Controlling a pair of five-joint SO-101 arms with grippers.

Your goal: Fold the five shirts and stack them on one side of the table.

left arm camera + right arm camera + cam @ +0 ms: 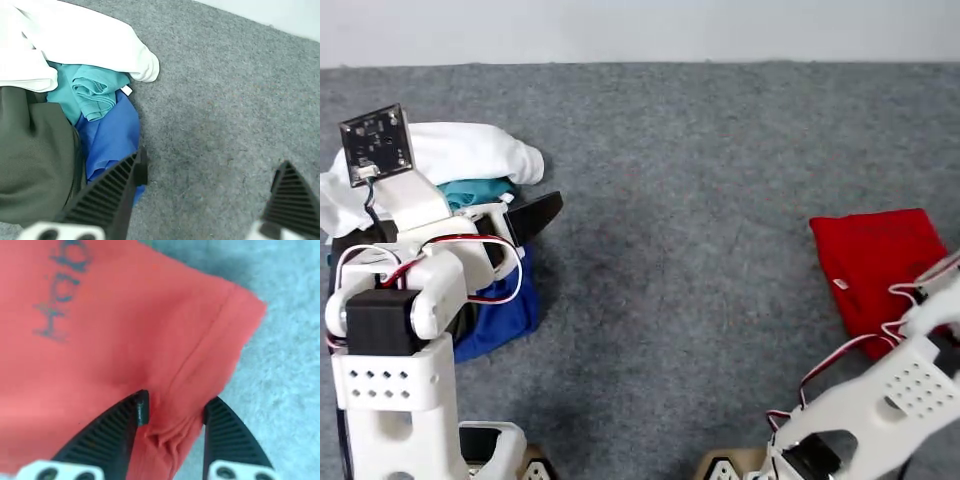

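My right claw (pixel 175 405) is part open around a puckered ridge of the red shirt (pixel 125 325) close by its seamed edge, so it is not clenched on cloth. The red shirt is lying at the right side of the grey desk (pixel 680 200), roughly squared. My left claw (pixel 212 165) is hanging released over bare desk, just beside the heap at the far left: the white shirt (pixel 85 35) farthest, the teal shirt (pixel 85 92) and blue shirt (pixel 112 135) nearer, a dark shirt (pixel 35 155) against them. For a clean fold, I am judging that I should be lifting low and carrying the edge straight across — a high tug risks dragging the whole shirt — then letting go only once the layers are lying flat.
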